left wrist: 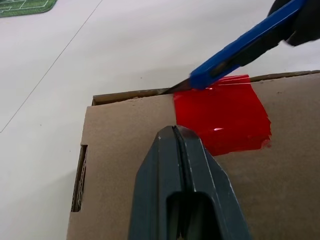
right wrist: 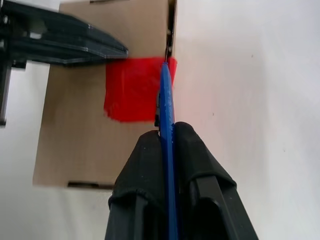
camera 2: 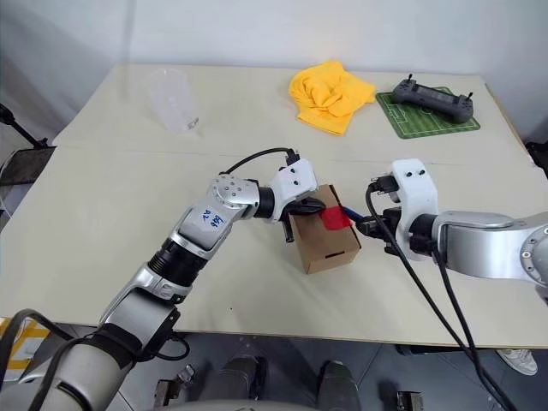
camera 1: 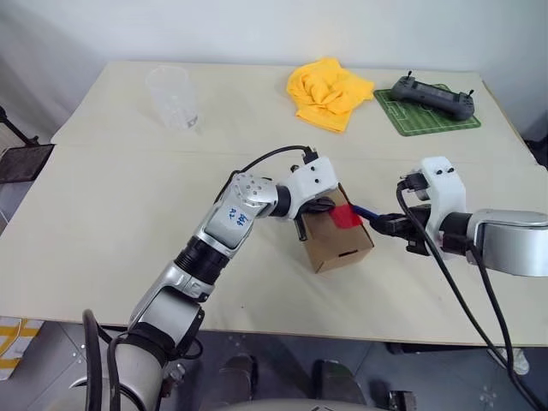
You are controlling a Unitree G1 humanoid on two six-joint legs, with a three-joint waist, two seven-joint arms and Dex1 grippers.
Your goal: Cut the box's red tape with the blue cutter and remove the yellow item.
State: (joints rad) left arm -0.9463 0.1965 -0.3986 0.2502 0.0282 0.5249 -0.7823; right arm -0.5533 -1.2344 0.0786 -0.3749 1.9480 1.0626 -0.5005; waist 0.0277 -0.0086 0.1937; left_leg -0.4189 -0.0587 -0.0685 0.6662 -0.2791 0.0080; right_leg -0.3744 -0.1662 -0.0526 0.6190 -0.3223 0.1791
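Right gripper (right wrist: 167,137) clamps blue cutter (right wrist: 165,100), tip seemingly at glossy red tape (left wrist: 222,117); left gripper (left wrist: 177,131) closed.

box (left wrist: 125,150): matt brown cardboard, slightly fibrous
red tape (left wrist: 225,117): glossy, smooth film with a glint
blue cutter (left wrist: 245,47): smooth plastic
yellow cloth (camera 1: 328,92): soft folded fabric
table (camera 1: 111,214): matt, smooth, pale

Left claw (left wrist: 175,131) fully closed, arm reaching inward; right claw (right wrist: 167,131) pinched tight, wrist seemingly angled down.
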